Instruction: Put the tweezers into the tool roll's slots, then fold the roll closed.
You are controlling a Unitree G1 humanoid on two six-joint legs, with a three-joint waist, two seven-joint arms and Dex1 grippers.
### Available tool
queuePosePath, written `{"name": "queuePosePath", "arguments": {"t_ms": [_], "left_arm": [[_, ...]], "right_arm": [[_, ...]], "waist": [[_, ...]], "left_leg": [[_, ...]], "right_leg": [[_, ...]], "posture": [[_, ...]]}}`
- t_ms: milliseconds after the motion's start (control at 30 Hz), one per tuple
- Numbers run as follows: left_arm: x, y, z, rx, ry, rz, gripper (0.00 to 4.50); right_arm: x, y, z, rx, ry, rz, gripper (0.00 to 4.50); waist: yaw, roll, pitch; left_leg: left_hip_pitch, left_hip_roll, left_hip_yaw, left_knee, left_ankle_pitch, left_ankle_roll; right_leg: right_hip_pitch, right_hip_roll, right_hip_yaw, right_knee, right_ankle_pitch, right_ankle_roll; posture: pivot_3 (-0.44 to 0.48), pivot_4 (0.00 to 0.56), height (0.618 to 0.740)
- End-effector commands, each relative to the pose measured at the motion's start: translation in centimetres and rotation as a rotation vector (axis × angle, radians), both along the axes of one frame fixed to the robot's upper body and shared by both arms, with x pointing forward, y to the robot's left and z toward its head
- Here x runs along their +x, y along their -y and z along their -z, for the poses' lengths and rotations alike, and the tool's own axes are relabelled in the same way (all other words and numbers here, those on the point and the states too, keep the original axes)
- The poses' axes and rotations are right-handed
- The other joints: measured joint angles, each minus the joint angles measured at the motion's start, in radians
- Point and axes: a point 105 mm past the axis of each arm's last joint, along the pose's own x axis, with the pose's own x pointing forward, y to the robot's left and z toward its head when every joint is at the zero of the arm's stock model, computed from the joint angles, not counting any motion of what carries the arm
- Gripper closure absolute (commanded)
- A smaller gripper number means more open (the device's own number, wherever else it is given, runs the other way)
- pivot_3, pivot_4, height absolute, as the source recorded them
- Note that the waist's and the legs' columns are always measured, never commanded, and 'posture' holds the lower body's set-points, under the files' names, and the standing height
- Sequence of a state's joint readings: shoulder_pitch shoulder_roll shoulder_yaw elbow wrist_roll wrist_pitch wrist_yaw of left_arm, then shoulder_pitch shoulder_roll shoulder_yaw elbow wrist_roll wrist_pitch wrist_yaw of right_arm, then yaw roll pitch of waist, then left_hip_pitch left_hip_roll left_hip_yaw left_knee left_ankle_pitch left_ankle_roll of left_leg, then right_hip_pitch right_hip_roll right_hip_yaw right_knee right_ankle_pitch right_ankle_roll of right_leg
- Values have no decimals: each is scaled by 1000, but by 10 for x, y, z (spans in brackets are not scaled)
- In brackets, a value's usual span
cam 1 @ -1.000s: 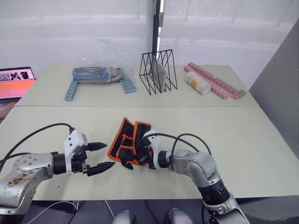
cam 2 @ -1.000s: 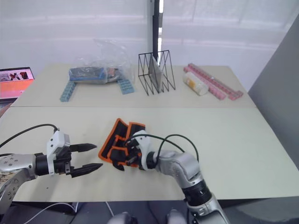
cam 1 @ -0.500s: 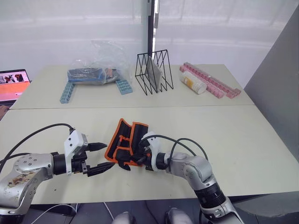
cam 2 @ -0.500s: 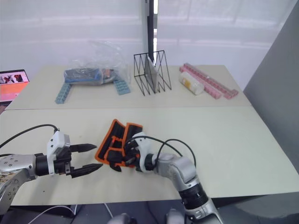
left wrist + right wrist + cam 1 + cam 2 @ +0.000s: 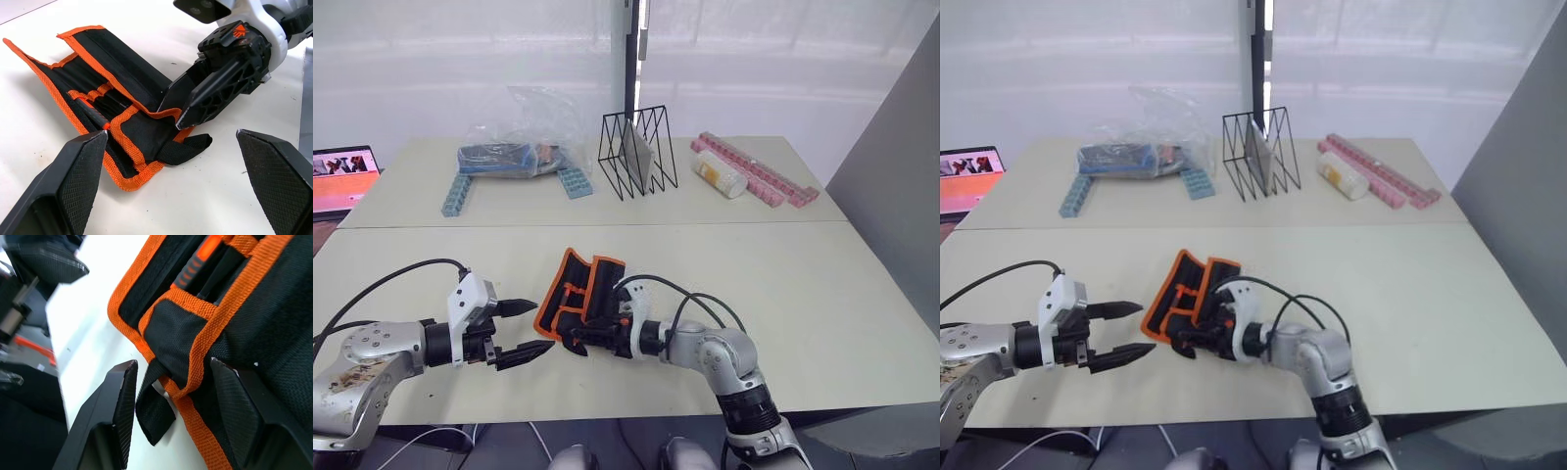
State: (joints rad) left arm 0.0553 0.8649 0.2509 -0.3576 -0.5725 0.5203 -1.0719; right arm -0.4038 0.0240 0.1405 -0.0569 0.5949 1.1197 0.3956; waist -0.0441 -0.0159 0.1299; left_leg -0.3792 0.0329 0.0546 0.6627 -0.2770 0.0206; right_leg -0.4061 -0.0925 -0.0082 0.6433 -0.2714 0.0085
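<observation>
Your tool roll (image 5: 579, 297) lies partly folded on the desk (image 5: 822, 284), near its front edge, between the two grippers; against half a second ago it sits much as it did. Your right gripper (image 5: 576, 340) has stayed at the roll's near edge, its jaws apart around the orange-edged flap and short strap (image 5: 188, 145). Your left gripper (image 5: 530, 327) stays just left of the roll, jaws wide and empty. No writing is readable.
</observation>
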Motion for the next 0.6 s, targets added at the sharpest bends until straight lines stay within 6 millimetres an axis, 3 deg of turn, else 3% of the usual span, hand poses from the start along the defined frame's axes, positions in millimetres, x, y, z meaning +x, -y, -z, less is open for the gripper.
{"name": "queuePosePath", "arguments": {"t_ms": [33, 167, 433, 600], "left_arm": [[-1, 3, -7, 17, 30, 23, 0], [-2, 3, -5, 21, 20, 23, 0], [-3, 2, -4, 29, 13, 26, 0], [-2, 2, -4, 31, 15, 24, 0]], "right_arm": [[-1, 13, 27, -24, -141, 50, 3146], [-3, 11, 31, 77, -268, 63, 4462], [-4, 16, 38, 95, -344, 82, 4462], [-5, 17, 40, -4, -241, 62, 4462]], "waist": [[0, 0, 0], [-3, -3, -2], [-3, -4, -2], [-3, -4, -2]], "left_leg": [[0, 0, 0, -1, 0, 0], [3, 0, 0, -3, 0, -1], [7, 1, 0, -5, -1, -3], [7, 0, 0, -5, -3, -6]], "right_leg": [[0, 0, 0, 0, 0, 0], [1, -1, 0, -1, 0, -1], [2, -2, -1, -2, 0, -2], [2, -3, -1, -2, 0, -2]], "posture": [[0, 150, 737], [0, 150, 737], [0, 150, 737], [0, 150, 737]]}}
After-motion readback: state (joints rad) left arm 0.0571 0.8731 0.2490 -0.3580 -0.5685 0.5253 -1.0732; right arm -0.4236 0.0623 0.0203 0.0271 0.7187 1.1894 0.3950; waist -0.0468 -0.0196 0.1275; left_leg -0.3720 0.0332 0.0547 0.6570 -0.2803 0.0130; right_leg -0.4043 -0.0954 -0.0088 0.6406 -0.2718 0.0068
